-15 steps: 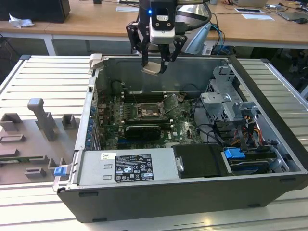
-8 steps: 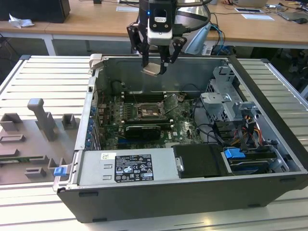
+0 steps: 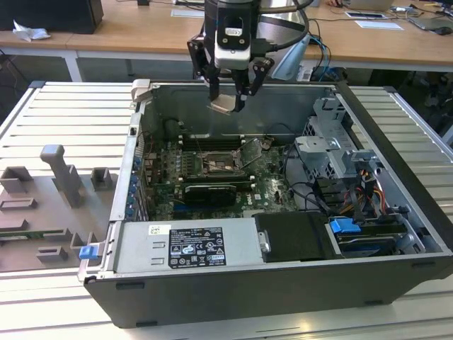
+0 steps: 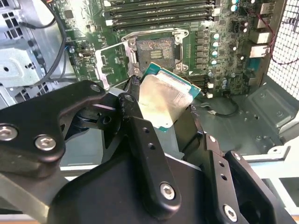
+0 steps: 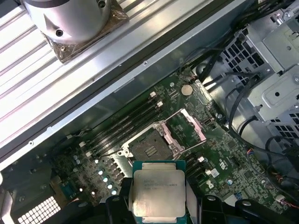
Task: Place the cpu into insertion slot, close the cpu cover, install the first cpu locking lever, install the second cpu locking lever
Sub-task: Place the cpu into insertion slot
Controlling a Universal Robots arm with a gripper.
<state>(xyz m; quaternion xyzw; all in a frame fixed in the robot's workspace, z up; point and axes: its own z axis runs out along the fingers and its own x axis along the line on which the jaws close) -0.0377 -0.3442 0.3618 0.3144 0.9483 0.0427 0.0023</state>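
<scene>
My jaws are clenched on the cpu (image 3: 225,105), a black finger on each of two opposite edges, so those edges are hidden under my fingers (image 4: 140,135). In the first wrist view the picture's border cuts off the chip's near edge. In the second wrist view its far corner meets the rim of the insertion slot (image 4: 156,49) and hides a bit of it. The locking levers are thin wires about the socket, and I cannot follow them surely.

The cpu is not quite square: one pair of sides is a little longer. It lies nearly flat, a little tilted in the exterior view, silvery top upward and a green edge showing round it. It hangs in the air over the open computer case (image 3: 212,297), well apart from the slot below.

The slot lies bare on the green motherboard (image 3: 267,178), its dark centre showing, just beside the long memory slots (image 3: 212,142). The cpu cover (image 3: 249,152) stands swung open on the exterior view's right of the slot. The case rests on a slatted tabletop (image 3: 56,106).
</scene>
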